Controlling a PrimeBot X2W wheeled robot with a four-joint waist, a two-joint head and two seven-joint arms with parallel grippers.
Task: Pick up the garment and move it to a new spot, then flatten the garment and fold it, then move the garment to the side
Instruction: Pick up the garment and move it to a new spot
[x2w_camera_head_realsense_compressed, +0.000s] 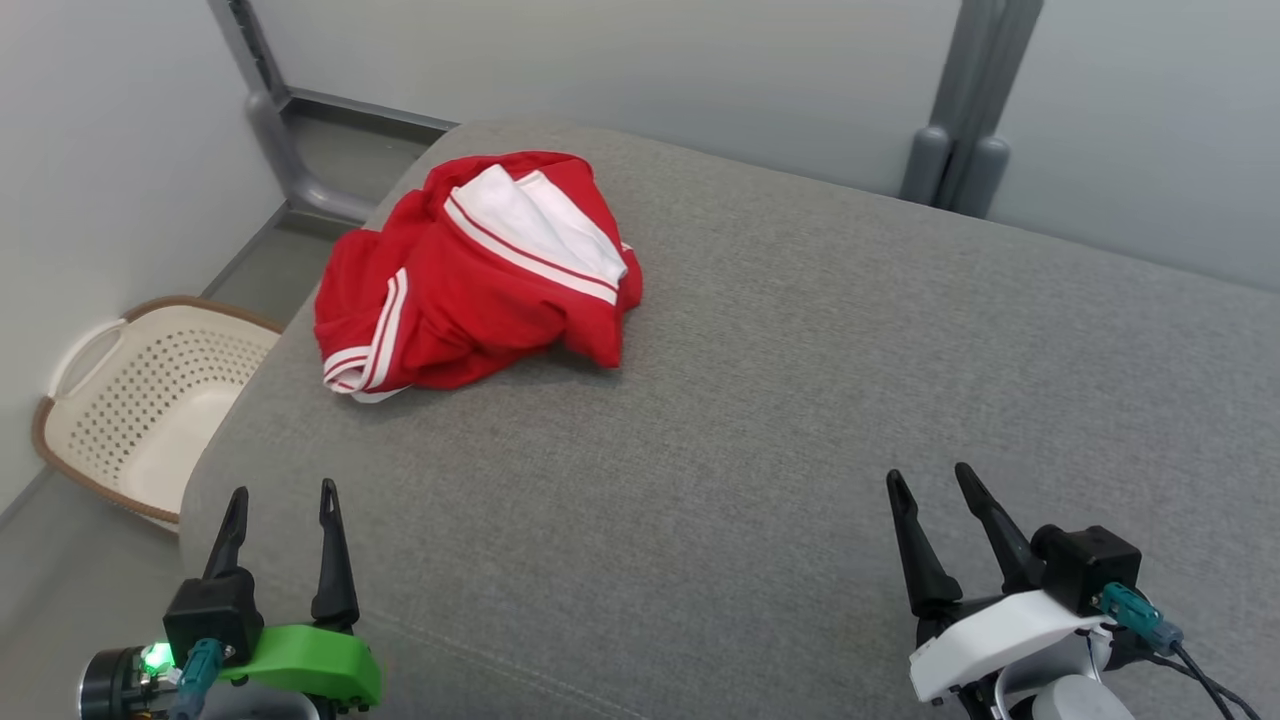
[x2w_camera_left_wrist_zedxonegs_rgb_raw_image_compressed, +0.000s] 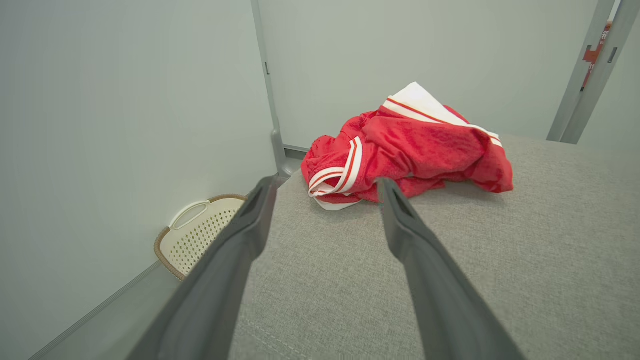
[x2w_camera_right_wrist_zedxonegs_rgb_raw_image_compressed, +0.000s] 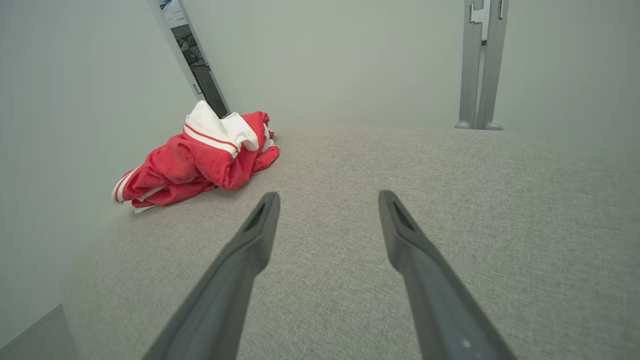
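So the crumpled garment (x2w_camera_head_realsense_compressed: 480, 290) sits far left, nearer the left gripper (x2w_camera_head_realsense_compressed: 283, 490) than the right gripper (x2w_camera_head_realsense_compressed: 929, 473); both gape empty.

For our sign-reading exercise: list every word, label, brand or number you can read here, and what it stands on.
No text can be read.
Garment: stripes, no lettering.
Red sticker on the post: too blurred to read.
Dark strip behind the garment: too small to read.

Woven matt cushion (x2w_camera_head_realsense_compressed: 800, 400), mesh-cloth garment (x2w_camera_head_realsense_compressed: 480, 290)
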